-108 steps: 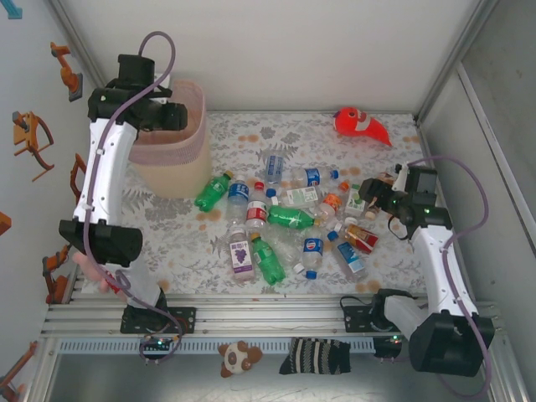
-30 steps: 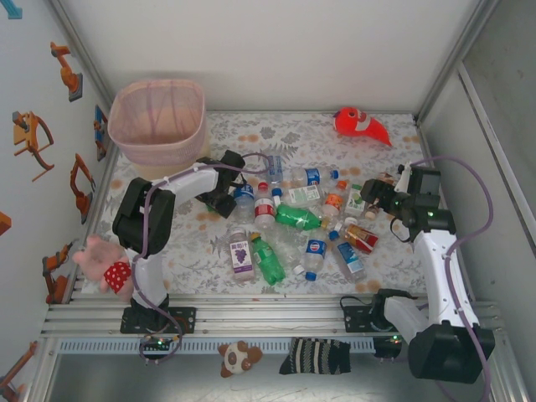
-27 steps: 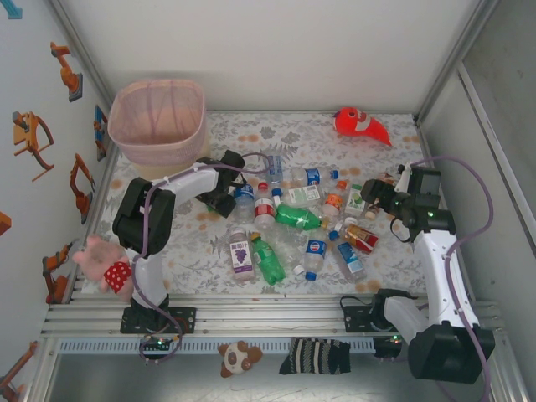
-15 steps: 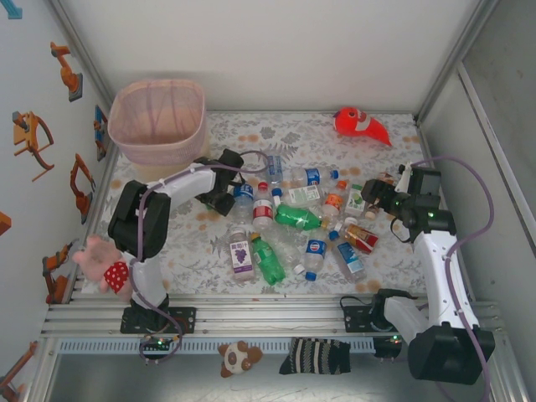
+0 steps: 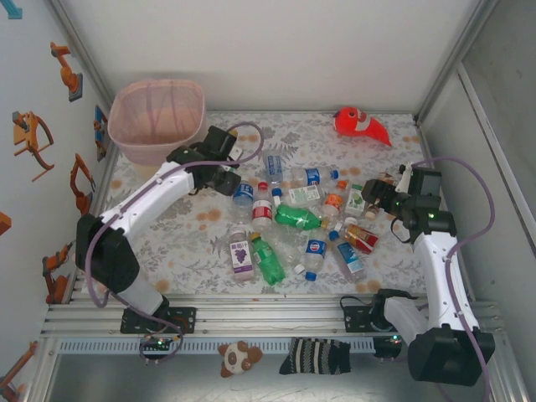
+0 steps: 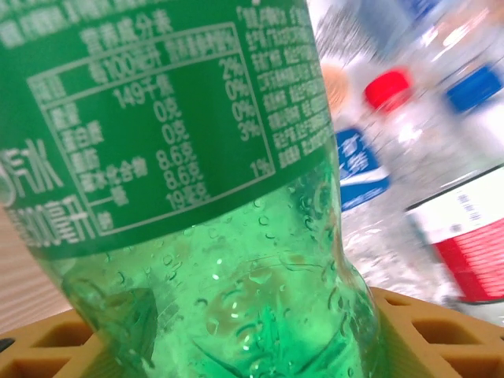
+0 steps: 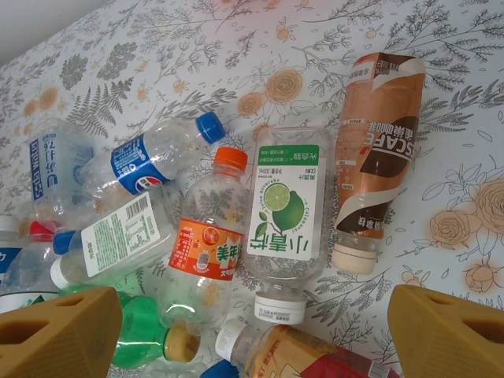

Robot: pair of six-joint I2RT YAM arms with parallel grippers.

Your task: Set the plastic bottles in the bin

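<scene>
Left pincer (image 5: 224, 181), clamped on a green bottle (image 6: 197, 236), should next lift it over the bin (image 5: 157, 152); right pincer (image 7: 252, 324) gapes empty.

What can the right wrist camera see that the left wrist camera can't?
Right wrist: a brown coffee bottle, a lime-label bottle and an orange-label bottle, all lying on the flowery cloth.
Left wrist: one green bottle very close up, held between the left jaws, with white print on its label.
Both: clear bottles with blue labels, though maybe not the same one.
</scene>
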